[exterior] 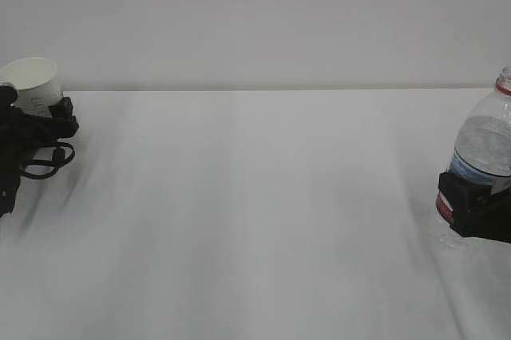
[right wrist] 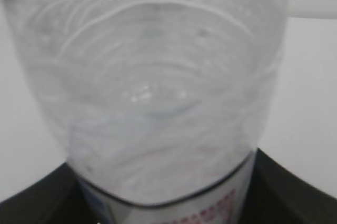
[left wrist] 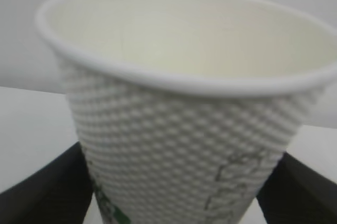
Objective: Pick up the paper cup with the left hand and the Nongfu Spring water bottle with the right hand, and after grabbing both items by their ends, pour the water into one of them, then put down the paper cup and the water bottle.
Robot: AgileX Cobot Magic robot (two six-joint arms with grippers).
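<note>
I see the small white paper cup [left wrist: 179, 129], embossed with a dimpled texture, cream inside, dark lettering and a green mark low on its side, sitting upright between the black fingers [left wrist: 47, 192] of the left hand [exterior: 36, 128]. The fingers flank its lower wall on both sides, open and not clamped on it. In the exterior view the cup [exterior: 33, 85] is at the far left edge, at the back of the white table [exterior: 255, 220], with black cables looped just below it.

Well apart from the cup, at the far right edge, the clear ribbed plastic Nongfu Spring water bottle [exterior: 483, 156] stands uncapped with its red neck ring at the top, leaning slightly. The right hand [exterior: 475, 208] grips its lower part across the red label; black fingers [right wrist: 287, 192] press on both sides. Clear water [right wrist: 158, 103] fills it to the shoulder.

The table is plain white under a pale grey wall [exterior: 255, 13].

Only the wrist views show the cup's embossing and the label's red print; only the exterior view shows both things together.
</note>
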